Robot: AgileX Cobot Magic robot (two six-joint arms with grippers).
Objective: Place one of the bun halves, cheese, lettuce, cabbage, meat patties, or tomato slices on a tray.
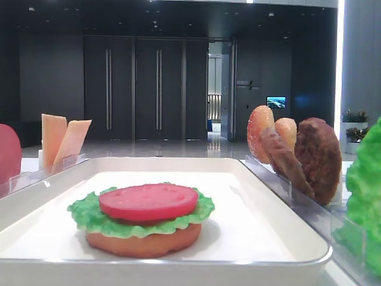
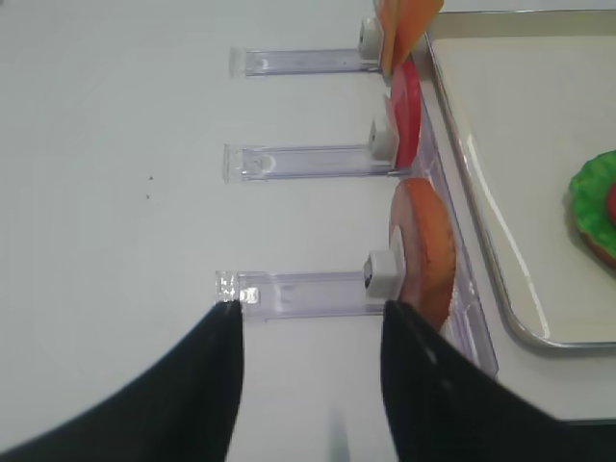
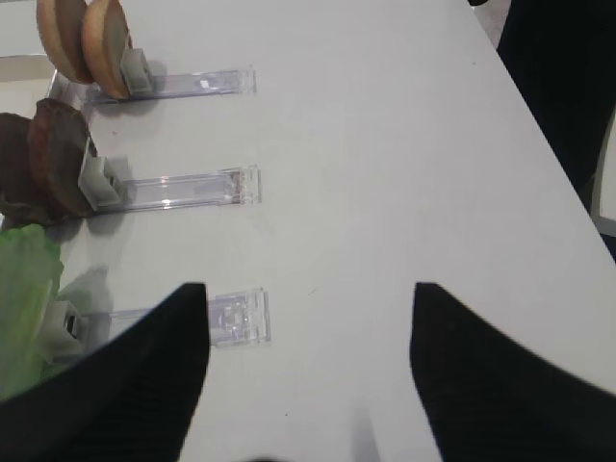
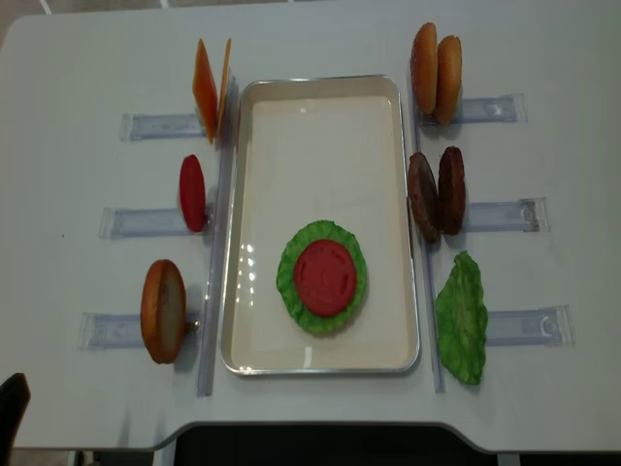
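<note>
Left wrist view shows the left gripper [image 2: 308,332] with its dark fingers spread wide and nothing between them, hovering over the near-left clear holder [image 2: 308,294]; a bun half [image 2: 423,255] stands on edge at the holder's tray end, just ahead and to the right of the right-hand finger, its flat faces turned along the holder's long axis. Farther along that side a tomato slice [image 2: 406,114] stands on edge in the next holder, and the cheese [image 2: 402,24] beyond it. On the white tray [image 4: 320,126], toward its near end, a stack already lies flat: a bun base [image 1: 143,239], the lettuce [image 4: 291,272] and a red tomato disc [image 4: 325,276] on top. Right wrist view shows the right gripper [image 3: 308,351], also spread wide and empty, above the bare table [image 3: 385,144], with a loose green leaf [image 3: 24,289] just to its left and the meat patties [image 3: 53,164] and two more buns [image 3: 87,38] farther off. Judging by this, the left arm is nearest the standing bun half, which would need a short reach forward and to the right. No brand, label or writing can be read on anything.
</note>
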